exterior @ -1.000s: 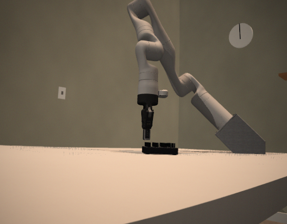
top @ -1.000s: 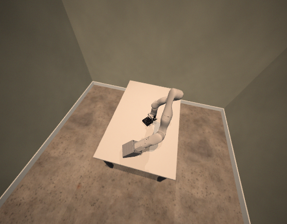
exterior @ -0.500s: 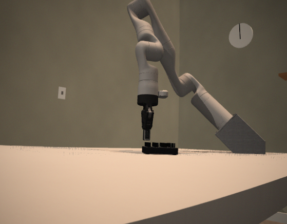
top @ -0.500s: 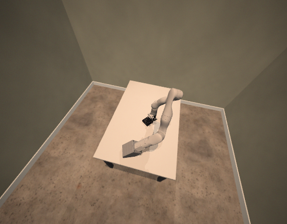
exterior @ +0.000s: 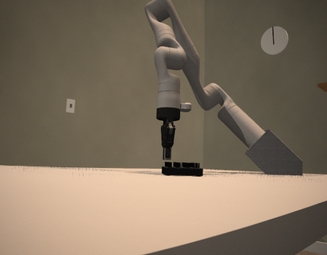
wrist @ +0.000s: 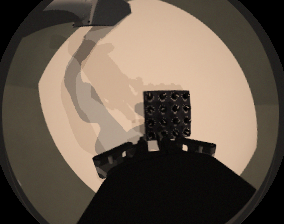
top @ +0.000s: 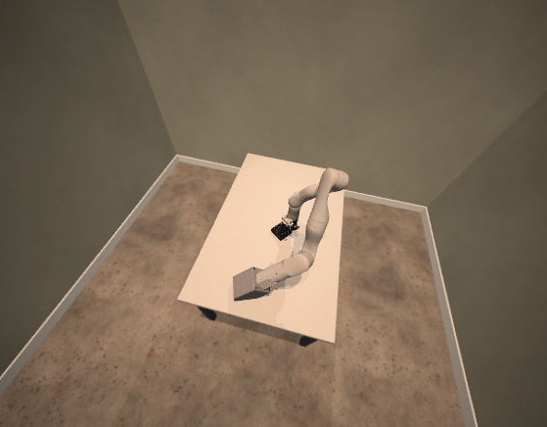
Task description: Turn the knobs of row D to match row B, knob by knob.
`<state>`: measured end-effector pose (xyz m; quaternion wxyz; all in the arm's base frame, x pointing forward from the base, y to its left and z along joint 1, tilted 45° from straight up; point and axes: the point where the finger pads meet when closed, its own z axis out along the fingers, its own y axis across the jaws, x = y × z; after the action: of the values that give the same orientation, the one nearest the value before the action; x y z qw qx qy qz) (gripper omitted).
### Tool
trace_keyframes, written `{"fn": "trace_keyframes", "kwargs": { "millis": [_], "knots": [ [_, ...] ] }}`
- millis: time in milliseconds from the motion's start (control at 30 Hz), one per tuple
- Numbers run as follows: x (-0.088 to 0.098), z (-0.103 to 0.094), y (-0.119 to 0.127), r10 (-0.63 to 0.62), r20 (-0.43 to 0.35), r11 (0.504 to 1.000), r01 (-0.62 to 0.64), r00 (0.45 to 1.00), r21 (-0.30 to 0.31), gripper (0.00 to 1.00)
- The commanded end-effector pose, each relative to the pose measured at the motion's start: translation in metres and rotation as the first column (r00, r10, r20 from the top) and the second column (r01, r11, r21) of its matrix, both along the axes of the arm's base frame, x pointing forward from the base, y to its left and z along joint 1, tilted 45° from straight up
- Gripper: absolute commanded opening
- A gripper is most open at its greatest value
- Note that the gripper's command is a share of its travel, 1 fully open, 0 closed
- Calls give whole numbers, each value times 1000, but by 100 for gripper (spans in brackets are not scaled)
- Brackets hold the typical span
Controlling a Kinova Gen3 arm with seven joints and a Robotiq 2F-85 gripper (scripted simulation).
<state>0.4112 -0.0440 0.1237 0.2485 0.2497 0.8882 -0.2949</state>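
Closest to my side camera, the pale table [exterior: 110, 210] runs away from me, and partway along it I see the black knob box [exterior: 182, 171] standing flat on the surface, its knobs poking up as small dark stubs along the top. Right above the box's left end hangs my gripper [exterior: 167, 156], pointing straight down, its tips just short of the nearest knob with a thin gap between them. I have the fingers drawn in narrow and nothing sits between them. Through the wrist camera the box [wrist: 167, 115] shows as a dark square grid just beyond the gripper's dark body, but I cannot read any knob line or mark at this size. Above the gripper the white arm [exterior: 169, 85] rises upright, folds over high up and slopes down to its grey base block [exterior: 275, 156] further along the table. From overhead, the box [top: 282, 230] lies near the middle of the table [top: 244, 206], toward the arm's side. Beyond, on the far wall, I see a small white switch plate [exterior: 70, 105] and a round white clock [exterior: 274, 40].
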Motion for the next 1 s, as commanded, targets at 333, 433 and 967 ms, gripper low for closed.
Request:
{"fn": "trace_keyframes", "kwargs": {
  "millis": [333,433,967],
  "knots": [
    [0,0,1,1,1,1000,-1,1000,1,19],
    [0,0,1,1,1,1000,-1,1000,1,19],
    [3,-6,-5,1,1,1000,-1,1000,1,19]
  ]
}}
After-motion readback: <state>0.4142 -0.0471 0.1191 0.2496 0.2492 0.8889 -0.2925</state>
